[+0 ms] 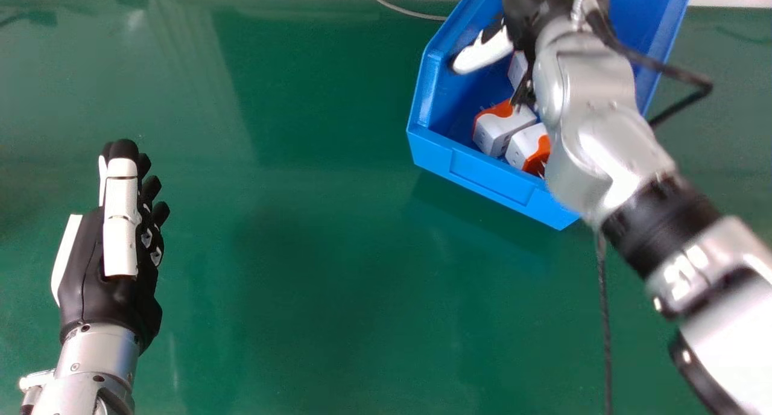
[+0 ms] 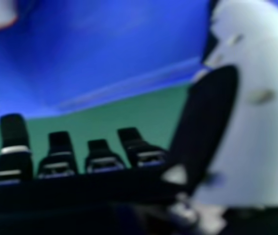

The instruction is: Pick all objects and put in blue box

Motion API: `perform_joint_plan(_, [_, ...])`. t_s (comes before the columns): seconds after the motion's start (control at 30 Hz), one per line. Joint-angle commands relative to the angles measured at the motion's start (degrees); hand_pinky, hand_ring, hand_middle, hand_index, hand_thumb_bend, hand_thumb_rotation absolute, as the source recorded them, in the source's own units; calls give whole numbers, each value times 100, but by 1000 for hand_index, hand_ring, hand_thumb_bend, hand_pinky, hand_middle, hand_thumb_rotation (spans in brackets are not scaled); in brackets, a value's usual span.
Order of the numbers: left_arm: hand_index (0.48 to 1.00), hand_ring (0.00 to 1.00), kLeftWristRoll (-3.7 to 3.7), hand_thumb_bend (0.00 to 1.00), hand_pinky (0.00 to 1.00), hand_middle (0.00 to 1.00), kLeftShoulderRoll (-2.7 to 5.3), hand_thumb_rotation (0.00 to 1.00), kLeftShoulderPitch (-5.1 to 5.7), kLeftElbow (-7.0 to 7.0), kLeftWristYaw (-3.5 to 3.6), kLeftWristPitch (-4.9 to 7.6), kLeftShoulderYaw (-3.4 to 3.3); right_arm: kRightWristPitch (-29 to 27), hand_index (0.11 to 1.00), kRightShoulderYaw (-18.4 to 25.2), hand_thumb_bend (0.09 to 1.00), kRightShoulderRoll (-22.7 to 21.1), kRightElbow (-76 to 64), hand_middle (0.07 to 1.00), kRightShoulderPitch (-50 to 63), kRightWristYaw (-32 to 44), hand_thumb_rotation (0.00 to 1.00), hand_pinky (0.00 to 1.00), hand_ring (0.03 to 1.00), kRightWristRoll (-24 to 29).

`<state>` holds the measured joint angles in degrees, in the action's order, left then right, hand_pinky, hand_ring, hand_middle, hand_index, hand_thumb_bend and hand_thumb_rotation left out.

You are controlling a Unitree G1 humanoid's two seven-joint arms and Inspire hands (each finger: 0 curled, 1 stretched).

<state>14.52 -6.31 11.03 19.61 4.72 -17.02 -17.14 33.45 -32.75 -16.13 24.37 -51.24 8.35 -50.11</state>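
because the three white and orange block-shaped plug adapters (image 1: pixel 503 128) all sit inside the deep blue plastic box (image 1: pixel 494 177), what matters now is how the silver-and-black right hand (image 1: pixel 526 8) lies to them. two of them rest side by side in the box's near corner, on the robot's side of that hand and partly beneath its wrist; the third lies farther in, just beside the hand in the head view. they are too blocky to give a clear long axis; the box's near wall runs aslant, its right end closer to the robot. the right hand is far the nearer, its arm crossing the box from the lower right. its fingers are loosely extended, the thumb well apart, and it has hold of nothing. the black and white left hand (image 1: pixel 120 222) is idle over the green table (image 1: pixel 289 282) at the view's left, fingers straight and pointing away. the picking looks finished to me, so the next move is likely a lift clear of the walls, without the wrist snagging the rim.
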Motion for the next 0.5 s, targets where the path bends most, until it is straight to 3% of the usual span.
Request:
perform_joint_plan(0.0, [1000,1000,-1,512,1000,1000,-135,1000,15,107,49,81,-61,396,928,227,724,-216,-1634,982,665,176,414,749,923,-352])
perform_joint_plan(0.2, [1000,1000,105,513,1000,1000,-213,995,-43,-46,156,89,-188,394,948,299,679,-407,-3928,1000,2493,114,471,754,943,-713])
perform_joint_plan(0.4, [1000,1000,87,514,1000,1000,-281,985,-48,-150,230,159,-227,4,999,389,608,-373,-5391,1000,4316,-278,534,799,993,-789])
perform_joint_plan(0.47, [1000,1000,75,515,1000,1000,-316,983,-69,-252,279,225,-251,-285,1000,398,603,-379,-5639,1000,4840,-478,544,802,998,-804])
